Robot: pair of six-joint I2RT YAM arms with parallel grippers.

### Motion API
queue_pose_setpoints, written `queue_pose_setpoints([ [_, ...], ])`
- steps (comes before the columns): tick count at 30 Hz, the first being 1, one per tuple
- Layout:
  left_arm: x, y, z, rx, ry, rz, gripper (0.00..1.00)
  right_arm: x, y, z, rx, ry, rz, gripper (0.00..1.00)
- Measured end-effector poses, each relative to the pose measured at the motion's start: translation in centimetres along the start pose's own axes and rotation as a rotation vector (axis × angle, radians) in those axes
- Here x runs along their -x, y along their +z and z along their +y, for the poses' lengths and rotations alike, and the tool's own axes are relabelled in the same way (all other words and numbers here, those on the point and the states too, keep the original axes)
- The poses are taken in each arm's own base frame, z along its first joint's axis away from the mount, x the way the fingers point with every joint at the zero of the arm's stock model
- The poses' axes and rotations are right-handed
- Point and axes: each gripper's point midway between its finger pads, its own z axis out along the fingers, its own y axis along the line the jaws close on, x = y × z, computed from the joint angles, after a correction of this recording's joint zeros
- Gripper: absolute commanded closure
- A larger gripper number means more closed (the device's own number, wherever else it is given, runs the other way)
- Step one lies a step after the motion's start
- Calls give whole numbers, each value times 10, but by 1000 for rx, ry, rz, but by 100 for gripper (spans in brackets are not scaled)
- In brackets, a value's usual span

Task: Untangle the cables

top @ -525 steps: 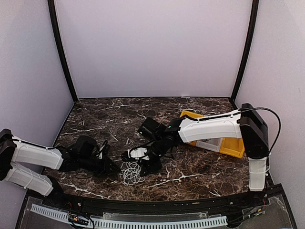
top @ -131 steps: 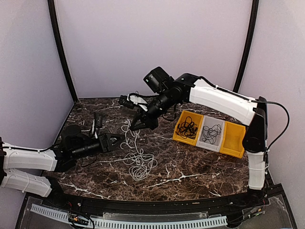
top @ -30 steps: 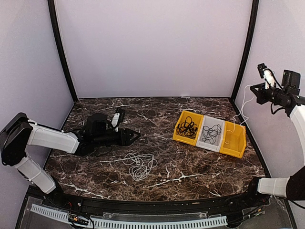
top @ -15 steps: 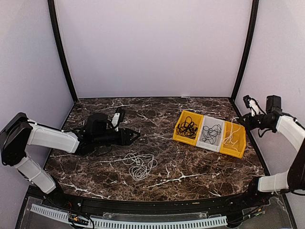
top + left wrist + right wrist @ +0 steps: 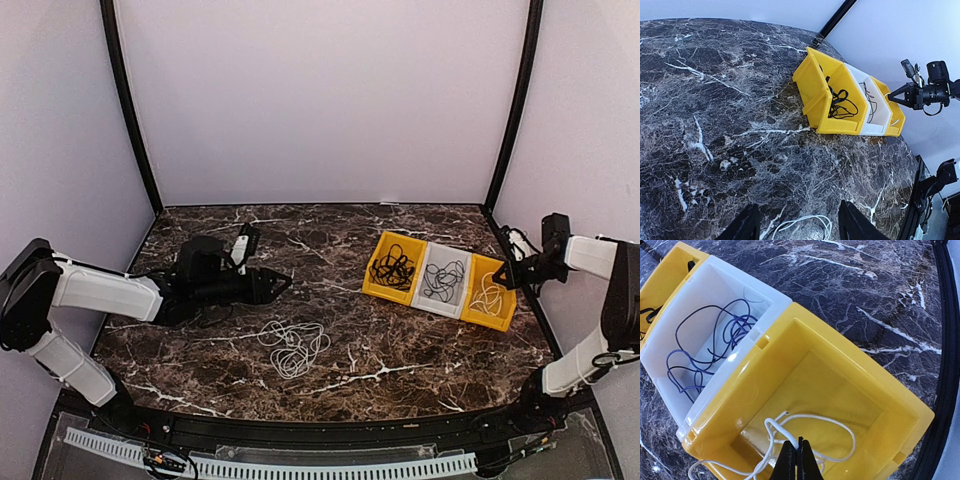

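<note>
Cord everywhere, so top view first. My left pincer [image 5: 277, 284] hovers with its jaws apart, and just below and ahead of it a white cord [image 5: 293, 345] lies in a loose squiggle on the marble table [image 5: 400, 350]. My right pincer [image 5: 503, 275] noses at the outer yellow bin [image 5: 510, 300], with a second white cord [image 5: 487, 296] heaped inside. Beyond it, a white bin [image 5: 440, 310] holds a dark cord [image 5: 445, 280] and the far yellow bin [image 5: 385, 295] a black cord [image 5: 393, 268].

Left wrist now: one pale loop of the table cord shows between my open fingers, right under the tips.

Right wrist: jaws pressed flat together above the glossy plastic floor, strands curling up to the tips. Whether one is pinched, I cannot tell.

My read: these cords weigh next to nothing. They look limp and smooth-jacketed, and likely to spring back into curls. They'll drag and snag rather than lift as one piece. I'd take the table cord by a single outer loop or a free end, not through the middle of the pile.
</note>
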Motion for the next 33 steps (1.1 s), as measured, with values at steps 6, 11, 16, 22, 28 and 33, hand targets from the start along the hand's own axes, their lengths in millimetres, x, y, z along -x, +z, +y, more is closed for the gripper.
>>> queue_pose_setpoints([
  [6,-5,-2,3,6,-2,5,44,-1,2,-13,-91,-9,24,87],
  [11,-8,-2,4,10,-4,9,44,1,2,-10,-107,-26,42,62],
  [16,-4,-7,4,24,-2,0,44,23,-23,-6,-168,-64,-12,44],
  [22,-4,-17,12,82,-4,4,44,81,-68,31,-267,-261,-146,43],
  [28,-16,-37,34,195,-39,19,43,136,-68,123,-7,-430,-245,49],
  [33,-27,-58,74,328,-128,22,43,140,-17,235,309,-600,-131,51],
])
